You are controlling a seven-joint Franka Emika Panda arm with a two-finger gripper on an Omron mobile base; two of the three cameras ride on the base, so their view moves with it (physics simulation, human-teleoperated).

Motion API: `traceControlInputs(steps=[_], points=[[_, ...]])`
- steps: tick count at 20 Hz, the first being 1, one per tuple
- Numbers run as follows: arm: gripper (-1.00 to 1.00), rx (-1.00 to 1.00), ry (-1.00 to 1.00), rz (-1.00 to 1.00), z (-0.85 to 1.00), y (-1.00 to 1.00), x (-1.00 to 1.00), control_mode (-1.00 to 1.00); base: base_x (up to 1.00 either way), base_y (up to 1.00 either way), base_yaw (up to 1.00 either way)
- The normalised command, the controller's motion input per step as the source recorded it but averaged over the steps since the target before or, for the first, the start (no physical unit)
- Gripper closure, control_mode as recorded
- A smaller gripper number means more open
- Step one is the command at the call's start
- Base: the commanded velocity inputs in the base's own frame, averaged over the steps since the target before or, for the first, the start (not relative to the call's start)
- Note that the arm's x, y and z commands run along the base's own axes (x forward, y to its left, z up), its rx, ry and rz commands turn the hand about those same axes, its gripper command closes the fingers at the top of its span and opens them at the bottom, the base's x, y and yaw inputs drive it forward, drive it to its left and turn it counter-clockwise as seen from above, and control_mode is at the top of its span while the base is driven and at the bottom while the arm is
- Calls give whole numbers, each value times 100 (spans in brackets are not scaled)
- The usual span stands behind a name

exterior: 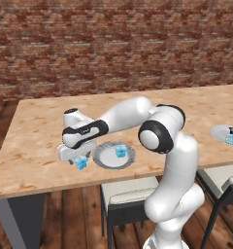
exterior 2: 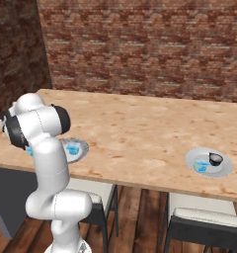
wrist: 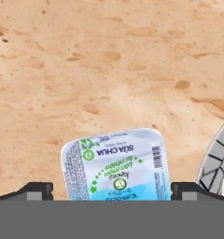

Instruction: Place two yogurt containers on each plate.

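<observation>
Speckled tan wood makes up the long table (exterior: 41, 146) we are working over, set in front of a red brick wall (exterior: 113, 44). Our white arm reaches low to its left, and our two-finger gripper (exterior: 78, 161) hangs just above the tabletop with its dark fingertips (wrist: 37, 190) spread wide, released and clasping nothing. Between those tips, in the hand view, stands one small light-blue yogurt tub with a pale printed foil top (wrist: 116, 164), resting on the bare wood with a gap on each side, so the fingers straddle it without touching. From the left base view this tub sits just beside the near round plate with a grey ribbed rim and whitish centre (exterior: 103, 159), outside its edge; a slice of that rim also shows at the right of the hand view. On this plate rests a second light-blue tub (exterior: 120, 151). Well apart, toward the far right end of the table, lies the other grey-rimmed round plate (exterior 2: 224, 170), which carries a third light-blue tub (exterior 2: 201, 167) and a small dark rounded object (exterior 2: 216, 158) that we cannot identify. Grey-cushioned chairs (exterior: 128, 194) stand tucked under the near edge of the table.
</observation>
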Motion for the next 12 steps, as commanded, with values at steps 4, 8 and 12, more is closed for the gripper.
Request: traceControlInputs(steps=[4, 8, 12], points=[[-100, 0, -9, 0, 1, 0, -6, -100, 0, 0, 0], [-100, 0, -1, 0, -1, -1, 0, -100, 0, 0, 0], [-100, 0, -2, 0, -6, -6, 0, -100, 0, 0, 0]])
